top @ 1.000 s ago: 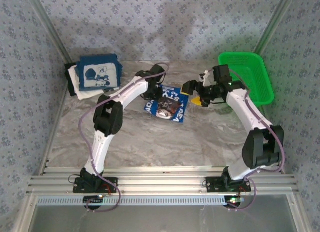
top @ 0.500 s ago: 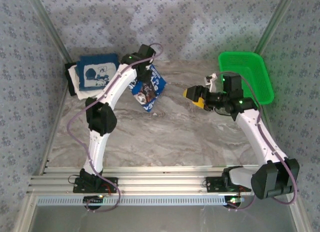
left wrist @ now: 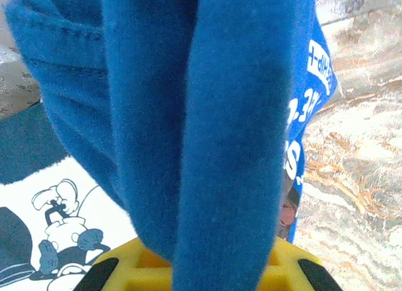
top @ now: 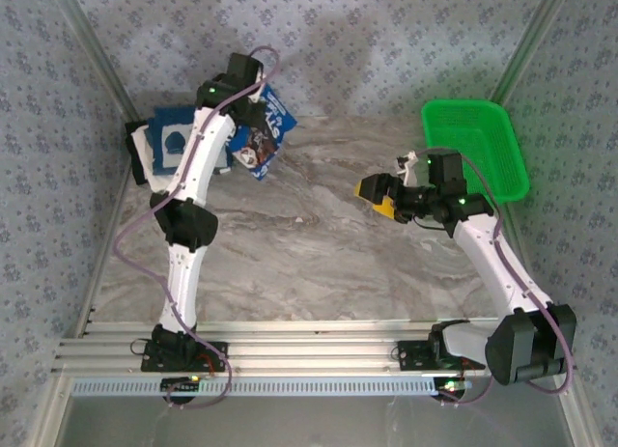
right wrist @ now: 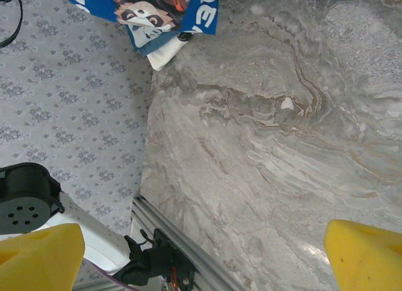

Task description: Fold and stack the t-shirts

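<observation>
1. Stretching from the metal rails (top: 319, 355) at the near edge to the far wall, the table (top: 319, 254) is a grey slab with marble veins. The walls (top: 386, 41) around it carry pale blue-grey flowered paper.
2. A green mesh basket (top: 483, 143) sits in the far right corner of the table.
3. A stack lies in the far left corner. The navy t-shirt (top: 172, 143) with its white cartoon panel is on top, and white t-shirts (top: 145, 155) show at the edges beneath it.
4. The left arm reaches far and left with its elbow raised, and the left gripper (top: 249, 97) is up near the back wall.
5. Its jaws are clamped on a bunched fold of the royal-blue t-shirt (top: 263, 133), which hangs from them clear of the marble, just beside the stack's right edge. I cannot tell whether the cloth touches the stack.
6. The right arm bends over the right half of the table. The right gripper (top: 377, 196) points left above bare marble.
7. Its jaws stand wide, with nothing between the 2 yellow fingertips (right wrist: 364, 253).
</observation>
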You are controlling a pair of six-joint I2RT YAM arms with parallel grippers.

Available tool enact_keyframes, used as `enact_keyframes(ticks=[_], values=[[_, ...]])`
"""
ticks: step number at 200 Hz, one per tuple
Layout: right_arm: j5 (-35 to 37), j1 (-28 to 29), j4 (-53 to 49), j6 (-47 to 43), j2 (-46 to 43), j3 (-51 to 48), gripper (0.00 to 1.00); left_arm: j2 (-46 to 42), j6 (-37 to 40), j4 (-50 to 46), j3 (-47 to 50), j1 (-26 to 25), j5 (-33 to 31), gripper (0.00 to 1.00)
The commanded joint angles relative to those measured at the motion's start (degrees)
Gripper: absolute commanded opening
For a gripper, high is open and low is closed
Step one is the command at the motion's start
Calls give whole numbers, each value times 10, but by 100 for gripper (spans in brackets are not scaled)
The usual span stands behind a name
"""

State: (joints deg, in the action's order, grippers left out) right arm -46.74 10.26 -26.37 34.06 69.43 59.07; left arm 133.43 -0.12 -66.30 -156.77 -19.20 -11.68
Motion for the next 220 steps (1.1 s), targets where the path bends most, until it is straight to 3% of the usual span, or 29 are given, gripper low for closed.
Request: enact_keyframes(ticks=[1,65,220], values=[[3,2,8,-2,8,-1,100,7,-24,-1,-37,16,38,0],[7,3,20,1,22,-9,100,-11,-80,6,-54,83,92,0],[40,26,58,44,65,-8,100,-4,-125,39,-15,255,217,0]])
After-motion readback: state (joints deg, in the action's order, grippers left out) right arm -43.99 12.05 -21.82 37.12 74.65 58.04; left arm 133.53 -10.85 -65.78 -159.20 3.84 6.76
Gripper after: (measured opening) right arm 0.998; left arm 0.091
